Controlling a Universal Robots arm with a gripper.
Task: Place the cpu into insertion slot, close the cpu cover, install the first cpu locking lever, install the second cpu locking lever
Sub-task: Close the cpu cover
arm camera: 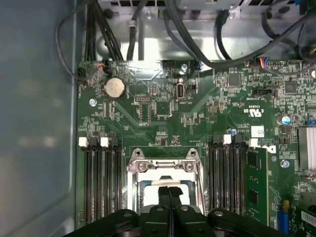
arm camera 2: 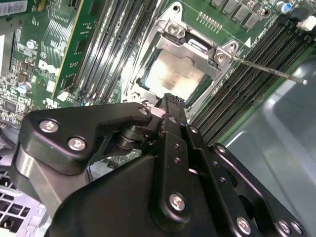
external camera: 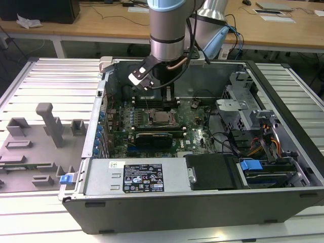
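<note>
Gripper, fingers pressed together and empty, hovers over the chip, which is seated in the socket under the cover plate. In the exterior view the arm stands at twelve o'clock of the socket. Risk: a slip off the thin, apparently unlatched lever would scrape the board.

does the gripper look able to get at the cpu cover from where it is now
Likely yes: the gripper hangs right over the cpu cover with nothing seen between them, and the memory slots on either side sit low.
</note>
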